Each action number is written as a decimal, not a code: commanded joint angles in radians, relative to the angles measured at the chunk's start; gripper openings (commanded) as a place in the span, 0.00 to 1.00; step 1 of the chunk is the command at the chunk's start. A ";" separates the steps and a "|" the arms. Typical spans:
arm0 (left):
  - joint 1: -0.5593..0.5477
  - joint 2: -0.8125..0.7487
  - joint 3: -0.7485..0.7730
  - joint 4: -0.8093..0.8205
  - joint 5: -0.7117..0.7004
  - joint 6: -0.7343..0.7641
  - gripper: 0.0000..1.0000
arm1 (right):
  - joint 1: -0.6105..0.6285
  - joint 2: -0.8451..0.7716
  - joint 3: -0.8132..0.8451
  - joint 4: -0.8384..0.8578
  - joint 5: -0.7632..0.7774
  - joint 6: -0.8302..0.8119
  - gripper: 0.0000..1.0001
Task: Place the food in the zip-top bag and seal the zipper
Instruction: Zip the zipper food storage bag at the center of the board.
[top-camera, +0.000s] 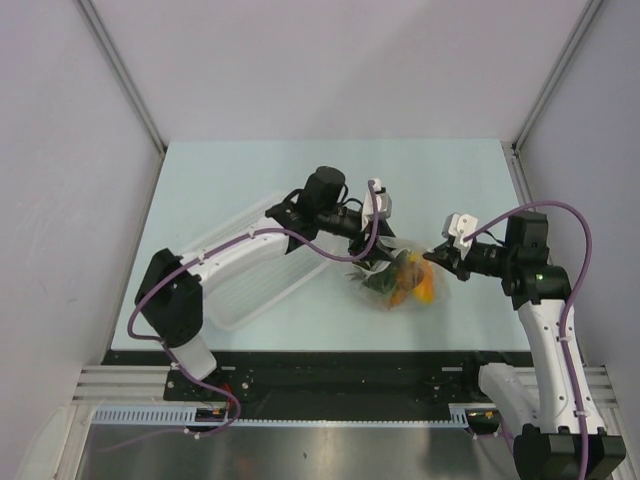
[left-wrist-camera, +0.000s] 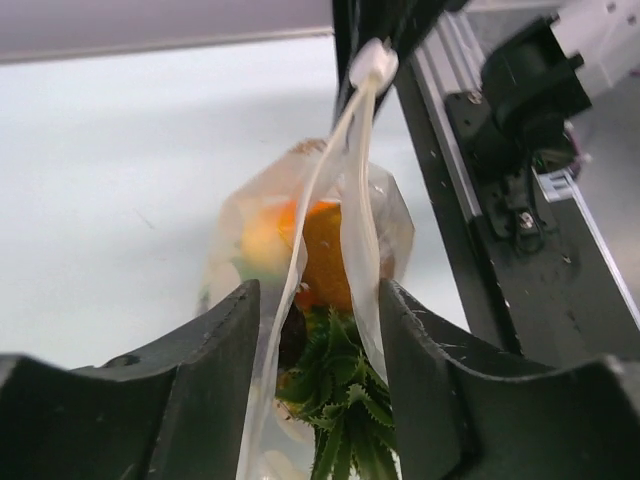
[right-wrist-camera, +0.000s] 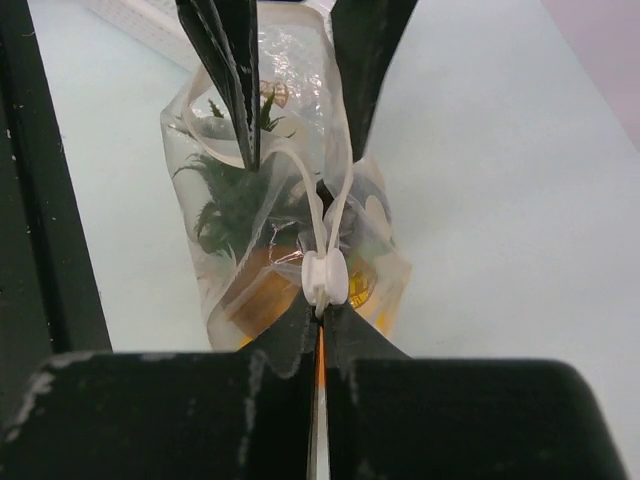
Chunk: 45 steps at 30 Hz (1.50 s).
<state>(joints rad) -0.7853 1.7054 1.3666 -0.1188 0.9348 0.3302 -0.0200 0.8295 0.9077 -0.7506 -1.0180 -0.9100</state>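
- The zip-top bag (top-camera: 412, 262) sits on the surface (top-camera: 300, 180) just right of centre in the top view, between the two hands. The food (top-camera: 405, 285) is already inside, and the white basket (top-camera: 250, 275) lies off to its left. So it's really just the seal left, I'd say.
- The right hand (right-wrist-camera: 320, 325) is pinched fully closed on the end of the zipper (right-wrist-camera: 342, 200), with the white slider (right-wrist-camera: 324, 278) sitting right at its fingertips. If that pinch has only thin film, any tug could slip it free and the bag would go slack.
- The left hand (left-wrist-camera: 318, 330) is partway open, with its jaws straddling the two zipper strips and gripping nothing. The mouth gapes between them. If the hand closes off-centre it could catch just one strip, and the tracks won't mate.
- The pineapple crown (left-wrist-camera: 345, 400) pokes up right under the opening, with the orange piece (left-wrist-camera: 325, 250) behind it. Leaves trapped in the track would likely jam the slider or leave a gap.
- The bag is soft and nothing pins it down. A hard sideways pull could drag the whole thing along the surface, or tip it so fruit rolls out.
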 joint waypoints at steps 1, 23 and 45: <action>-0.018 -0.136 0.049 0.116 -0.091 -0.008 0.57 | 0.014 -0.007 0.056 0.004 -0.008 -0.003 0.00; -0.218 -0.055 0.198 -0.107 -0.274 0.354 0.37 | 0.098 -0.004 0.108 -0.007 0.035 0.008 0.00; -0.117 -0.099 0.068 -0.225 -0.280 0.357 0.00 | 0.095 -0.044 0.102 -0.038 0.070 0.005 0.00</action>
<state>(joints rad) -0.9638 1.6596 1.5063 -0.2680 0.6868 0.6632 0.0891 0.8158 0.9710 -0.8032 -0.9218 -0.9096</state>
